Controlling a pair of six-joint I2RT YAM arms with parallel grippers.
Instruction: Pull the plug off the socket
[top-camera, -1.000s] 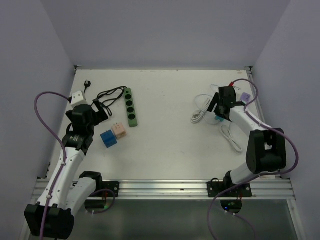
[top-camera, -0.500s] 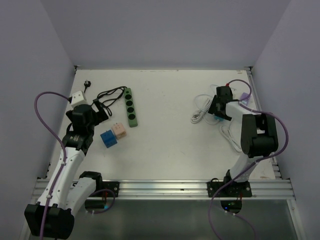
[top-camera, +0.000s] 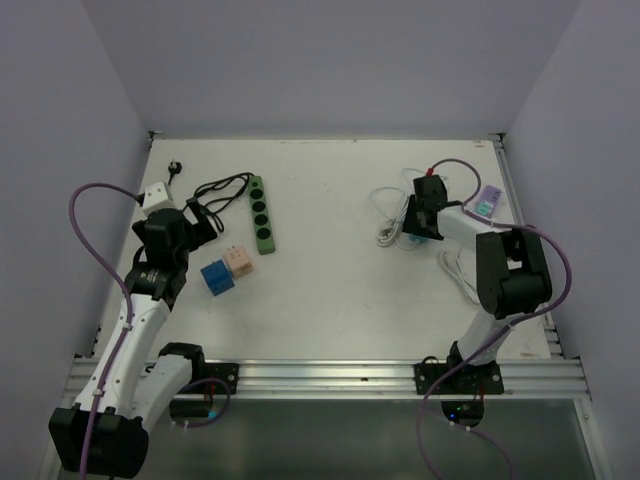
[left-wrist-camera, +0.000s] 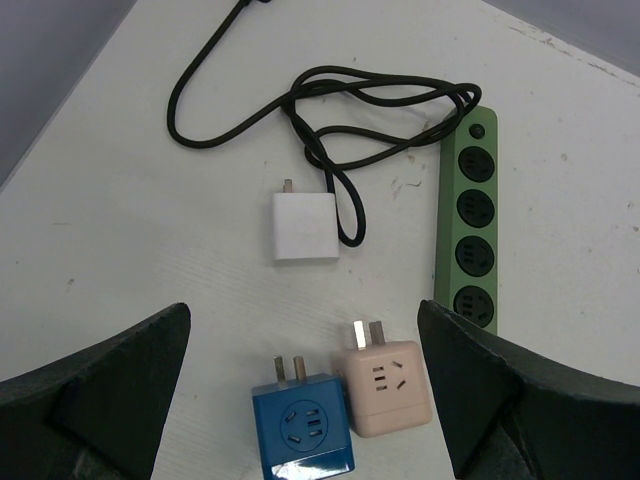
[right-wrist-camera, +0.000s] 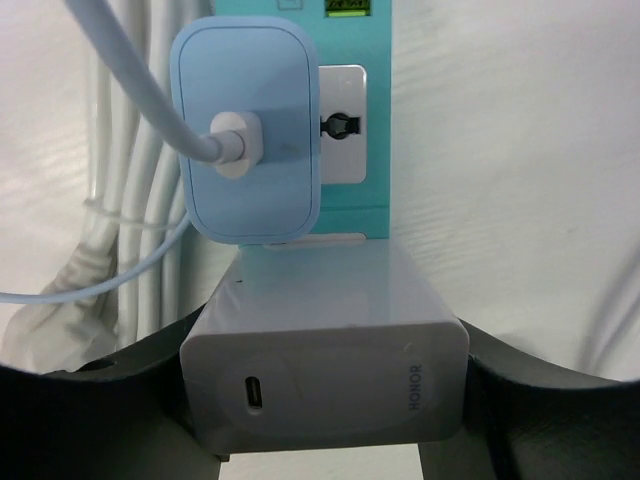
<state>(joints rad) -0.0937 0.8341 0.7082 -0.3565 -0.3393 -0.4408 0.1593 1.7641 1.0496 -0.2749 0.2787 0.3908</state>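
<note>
Two arms, two hands. Left hand (left-wrist-camera: 303, 322) is spread wide open and grips nothing. It hangs over the upper left of the table (top-camera: 330, 290).

Under it, in the left wrist view:
- one green power strip (left-wrist-camera: 465, 240) with four outlets, at right
- one white charger (left-wrist-camera: 305, 226) at centre
- one looped black cable (left-wrist-camera: 330, 100) above the charger
- two cube adapters at bottom centre, one blue cube (left-wrist-camera: 303, 430) and one pink cube (left-wrist-camera: 388, 388), side by side

Top view also shows one black plug (top-camera: 155, 195) at far upper left.

Right hand (right-wrist-camera: 325, 400) is closed on the white plug (right-wrist-camera: 325, 370), with one black finger on each side. The plug sits at the lower end of the one teal socket strip (right-wrist-camera: 355, 190), low in the right wrist frame. It still looks seated. One blue plug (right-wrist-camera: 250, 130) is in the strip just above it. A white cable bundle (right-wrist-camera: 130, 230) lies along the left of that frame.

Compared with a second ago, the right hand with the strip has moved left in the top view. The white cable moved left with it. A purple block (top-camera: 487, 202) at the right edge now lies clear of the arm. Left arm and its items are unchanged.
</note>
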